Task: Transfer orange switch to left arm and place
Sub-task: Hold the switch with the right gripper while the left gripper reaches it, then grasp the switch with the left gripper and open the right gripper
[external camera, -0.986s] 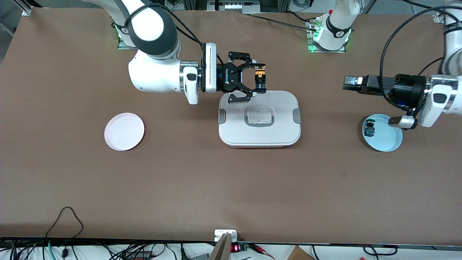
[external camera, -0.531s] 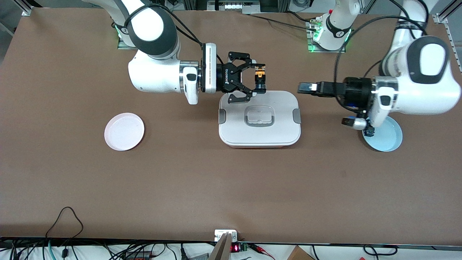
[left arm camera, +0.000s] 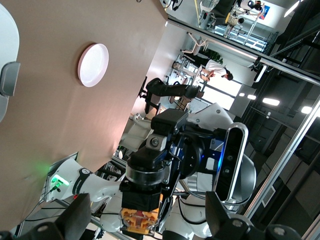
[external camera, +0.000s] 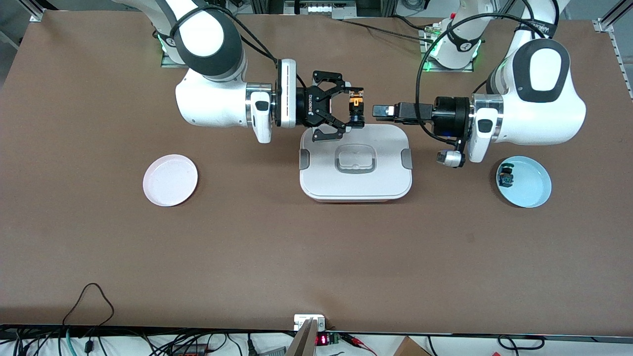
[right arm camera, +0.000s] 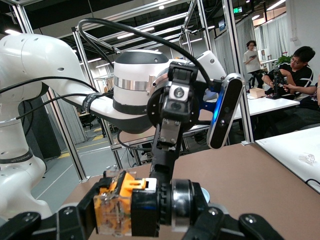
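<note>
My right gripper [external camera: 354,108] is shut on the orange switch [external camera: 355,102], gripping its two ends, and holds it in the air over the box's edge toward the robots' bases. The white box [external camera: 355,170] with grey latches sits mid-table. My left gripper [external camera: 380,111] is open, level with the switch and a short gap from it, over that same edge of the box. In the left wrist view the switch [left arm camera: 141,216] shows between my spread fingers [left arm camera: 80,220], farther off. In the right wrist view the switch [right arm camera: 117,202] sits in my jaws and the left gripper [right arm camera: 167,140] points at it.
A pink plate [external camera: 170,180] lies toward the right arm's end of the table. A light blue plate [external camera: 531,188] toward the left arm's end holds a small blue switch [external camera: 506,176]. Cables lie along the table edge nearest the front camera.
My left arm has swung from over the blue plate toward the box, bringing its gripper close to the switch. My right arm and the switch have not moved.
</note>
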Robot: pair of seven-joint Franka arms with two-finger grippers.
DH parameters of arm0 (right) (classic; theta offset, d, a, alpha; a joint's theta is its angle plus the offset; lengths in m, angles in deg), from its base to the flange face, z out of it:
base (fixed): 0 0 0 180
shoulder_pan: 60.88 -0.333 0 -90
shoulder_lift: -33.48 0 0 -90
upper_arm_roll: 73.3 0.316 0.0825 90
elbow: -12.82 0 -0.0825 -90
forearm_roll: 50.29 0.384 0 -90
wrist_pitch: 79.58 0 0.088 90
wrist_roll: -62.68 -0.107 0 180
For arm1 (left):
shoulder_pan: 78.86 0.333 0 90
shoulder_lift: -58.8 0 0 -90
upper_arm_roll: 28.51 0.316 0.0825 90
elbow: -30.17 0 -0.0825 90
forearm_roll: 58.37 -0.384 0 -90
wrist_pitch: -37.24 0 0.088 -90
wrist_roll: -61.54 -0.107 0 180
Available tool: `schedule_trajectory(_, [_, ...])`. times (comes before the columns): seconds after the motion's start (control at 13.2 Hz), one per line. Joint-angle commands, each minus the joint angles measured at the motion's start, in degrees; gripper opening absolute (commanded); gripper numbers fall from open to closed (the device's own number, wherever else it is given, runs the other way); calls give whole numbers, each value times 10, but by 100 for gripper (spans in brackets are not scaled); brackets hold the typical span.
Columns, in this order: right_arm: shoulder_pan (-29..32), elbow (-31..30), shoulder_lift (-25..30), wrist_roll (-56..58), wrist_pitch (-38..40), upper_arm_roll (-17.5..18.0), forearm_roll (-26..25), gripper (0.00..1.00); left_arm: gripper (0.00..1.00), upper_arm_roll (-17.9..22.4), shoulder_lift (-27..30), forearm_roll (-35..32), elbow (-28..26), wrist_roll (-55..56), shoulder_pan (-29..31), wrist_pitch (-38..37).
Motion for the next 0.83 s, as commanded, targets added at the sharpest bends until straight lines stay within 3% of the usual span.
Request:
schedule_trajectory(0.0, [-3, 7, -4, 11, -2, -3, 13, 0, 100, -20, 18, 20, -26, -3, 6, 10])
schedule_trajectory(0.23, [-3, 7, -3, 11, -3, -3, 14, 0, 100, -32, 21, 20, -26, -3, 6, 18])
schedule_trajectory(0.3, [-3, 7, -3, 11, -3, -3, 13, 0, 95, -35, 20, 20, -26, -3, 6, 26])
schedule_trajectory(0.61, [-4, 7, -3, 11, -4, -3, 13, 0, 74, -48, 18, 20, -26, -3, 6, 41])
schedule_trajectory(0.76, [-3, 7, -3, 11, -4, -3, 13, 0, 52, -48, 17, 20, -26, -3, 7, 41])
